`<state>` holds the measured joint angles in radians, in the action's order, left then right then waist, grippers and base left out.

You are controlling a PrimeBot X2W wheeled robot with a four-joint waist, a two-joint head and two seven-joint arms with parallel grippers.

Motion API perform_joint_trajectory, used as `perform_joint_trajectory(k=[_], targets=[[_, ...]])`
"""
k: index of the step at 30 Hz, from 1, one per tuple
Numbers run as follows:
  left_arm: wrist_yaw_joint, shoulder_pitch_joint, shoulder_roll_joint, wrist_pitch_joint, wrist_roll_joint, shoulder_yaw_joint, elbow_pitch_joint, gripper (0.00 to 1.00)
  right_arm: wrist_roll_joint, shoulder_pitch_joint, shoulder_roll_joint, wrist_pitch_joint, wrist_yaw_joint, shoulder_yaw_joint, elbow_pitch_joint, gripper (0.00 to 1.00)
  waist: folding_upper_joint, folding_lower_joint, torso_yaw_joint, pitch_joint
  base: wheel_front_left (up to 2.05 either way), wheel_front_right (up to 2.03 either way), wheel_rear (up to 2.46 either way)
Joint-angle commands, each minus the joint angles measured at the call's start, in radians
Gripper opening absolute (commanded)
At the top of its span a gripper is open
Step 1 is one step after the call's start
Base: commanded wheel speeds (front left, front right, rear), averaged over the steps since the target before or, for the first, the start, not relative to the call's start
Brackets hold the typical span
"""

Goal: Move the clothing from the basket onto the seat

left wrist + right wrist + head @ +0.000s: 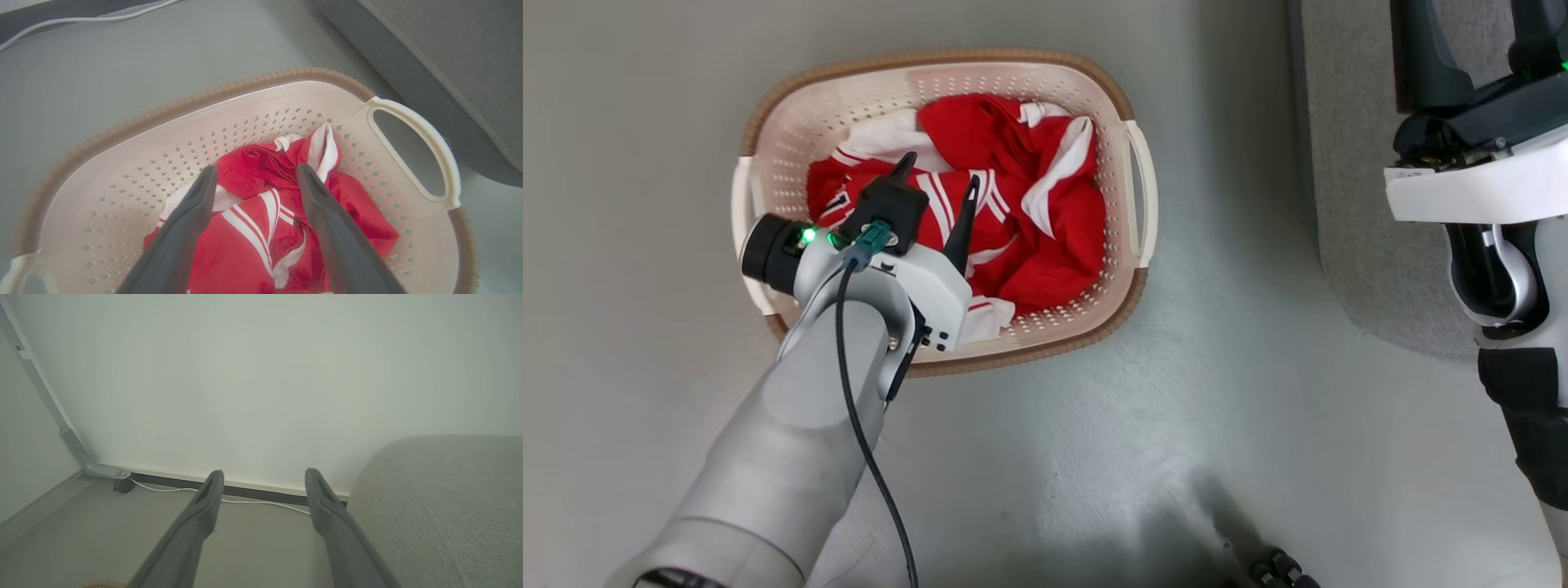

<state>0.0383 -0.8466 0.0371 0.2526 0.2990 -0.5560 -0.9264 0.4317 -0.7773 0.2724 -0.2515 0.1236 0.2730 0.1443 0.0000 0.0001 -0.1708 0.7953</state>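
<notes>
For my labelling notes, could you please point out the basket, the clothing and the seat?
basket (947, 57): head view, brown rim.
clothing (1054, 245): head view, red fabric.
seat (470, 61): left wrist view, grey upholstery.

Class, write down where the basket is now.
In the head view the basket stands on the floor, upper left, holding the clothing under the left gripper; the seat lies to its right.
</notes>
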Motion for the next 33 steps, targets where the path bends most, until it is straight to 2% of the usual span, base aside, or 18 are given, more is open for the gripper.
perform_joint_trajectory(k=[1,6,15,21,24,33], targets=[[-0.006,-0.027,0.013,0.009,-0.006,-0.008,-0.021,1.00,0.006,0.007,-0.003,-0.010,0.007,0.015,-0.034,1.00,0.0000,0.0000,-0.022,0.026,0.00,0.00,0.00],[0.003,-0.123,0.013,-0.061,0.005,-0.116,-0.153,1.00,0.010,-0.007,-0.023,-0.010,0.007,0.036,-0.059,1.00,0.0000,0.0000,-0.047,0.058,0.00,0.00,0.00],[0.027,-0.212,0.013,-0.244,0.008,-0.254,-0.267,1.00,0.017,-0.005,-0.042,-0.010,0.007,0.055,-0.072,1.00,0.0000,0.0000,-0.071,0.085,0.00,0.00,0.00],[0.063,-0.236,0.013,-0.332,0.012,-0.295,-0.301,1.00,0.021,-0.005,-0.051,-0.010,0.007,0.057,-0.076,1.00,0.0000,0.0000,-0.081,0.093,0.00,0.00,0.00],[0.077,-0.250,0.013,-0.409,0.018,-0.316,-0.324,1.00,0.024,-0.004,-0.056,-0.010,0.007,0.058,-0.083,1.00,0.0000,0.0000,-0.090,0.103,0.00,0.00,0.00],[0.096,-0.278,0.025,-0.466,0.012,-0.345,-0.351,1.00,0.029,-0.009,-0.076,-0.010,0.007,0.061,-0.107,1.00,0.0000,0.0000,-0.117,0.146,0.00,0.00,0.00]])
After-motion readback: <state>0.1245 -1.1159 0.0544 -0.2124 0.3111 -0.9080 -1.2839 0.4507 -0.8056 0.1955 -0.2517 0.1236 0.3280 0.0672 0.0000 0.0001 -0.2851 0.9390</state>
